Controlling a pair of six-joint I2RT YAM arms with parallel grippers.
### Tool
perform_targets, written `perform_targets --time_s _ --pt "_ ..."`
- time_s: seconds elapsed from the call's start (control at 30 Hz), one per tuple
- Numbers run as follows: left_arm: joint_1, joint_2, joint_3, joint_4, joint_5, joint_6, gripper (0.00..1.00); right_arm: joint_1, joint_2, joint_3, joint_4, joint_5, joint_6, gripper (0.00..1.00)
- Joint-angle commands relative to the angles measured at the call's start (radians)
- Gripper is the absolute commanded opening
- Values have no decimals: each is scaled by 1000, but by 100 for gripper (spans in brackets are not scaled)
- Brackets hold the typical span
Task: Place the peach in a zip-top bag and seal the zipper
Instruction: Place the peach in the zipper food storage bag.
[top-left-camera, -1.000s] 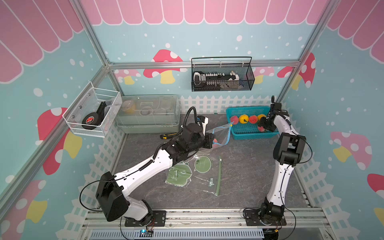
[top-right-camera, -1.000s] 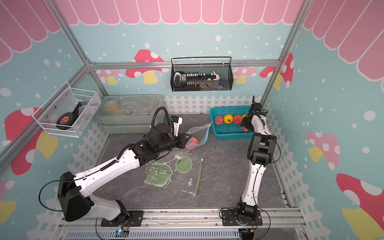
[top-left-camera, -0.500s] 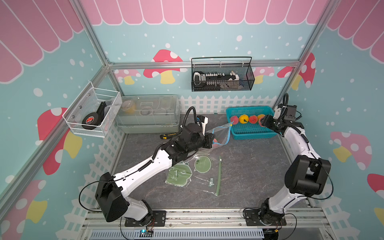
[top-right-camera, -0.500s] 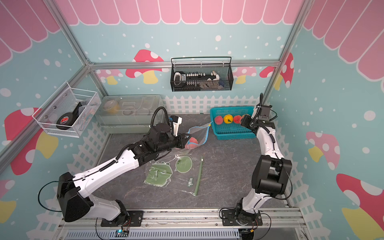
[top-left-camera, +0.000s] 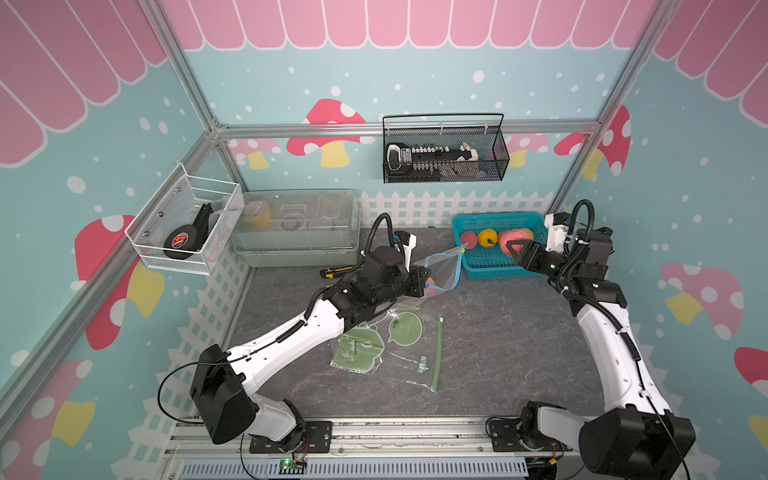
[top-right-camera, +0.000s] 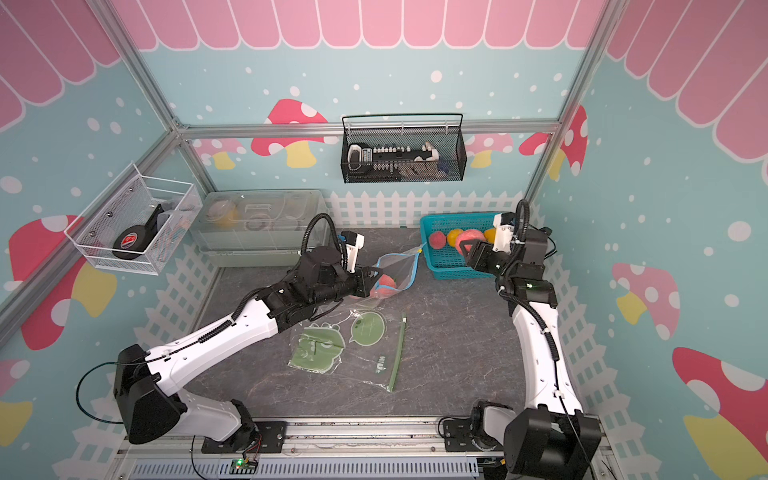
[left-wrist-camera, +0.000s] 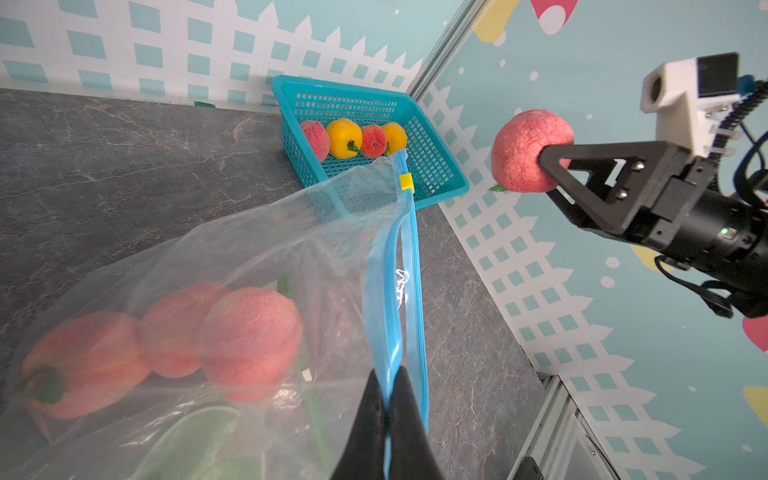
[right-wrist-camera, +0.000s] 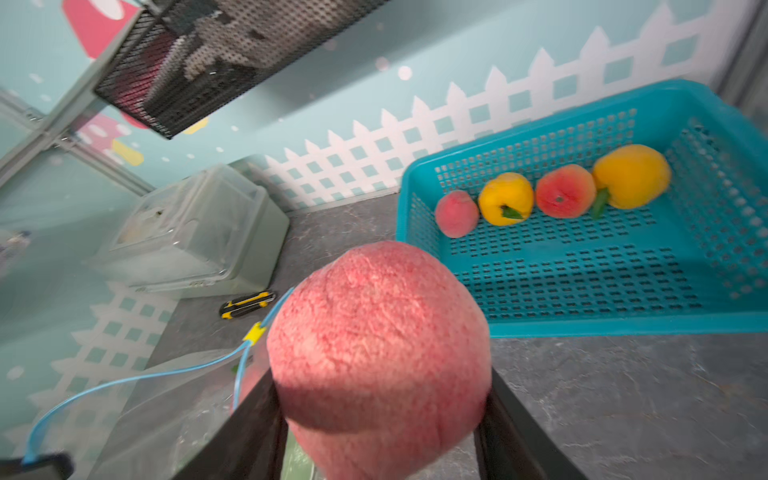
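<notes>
Both arms same build: white link shells, black joint housings, big black base motors.
Left arm (top-left-camera: 291, 336): black corrugated cable along the link, black hose loop over the wrist, white camera block (top-left-camera: 406, 243).
Right arm (top-left-camera: 611, 345): same cabling with white zip ties, green LED (left-wrist-camera: 724, 231) on the wrist.
Right pincer (left-wrist-camera: 548, 174): black fingers (left-wrist-camera: 602, 150) with triangular cut-outs, two screws visible.
Left pincer (left-wrist-camera: 386, 374): black, tapered tips.

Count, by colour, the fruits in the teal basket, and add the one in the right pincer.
pink peaches in the teal basket: 2
yellow fruits in it: 2
held peach, pink, in the right pincer: 1
Total: 5
</notes>
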Motion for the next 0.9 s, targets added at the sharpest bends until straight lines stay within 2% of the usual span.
perform_targets --time_s 0.0,0.4,0.67,0.87 --pt "5 1 19 12 10 0 0 67 -46 -24 30 -72 -25 62" --pt "5 14 43 7 17 -2 0 307 -62 -77 78 -178 -67 62" --pt "4 23 64 1 41 -1 0 371 -39 -97 37 -186 -120 62" --pt "5 18 68 1 59 9 0 400 -3 -104 35 -146 -128 62"
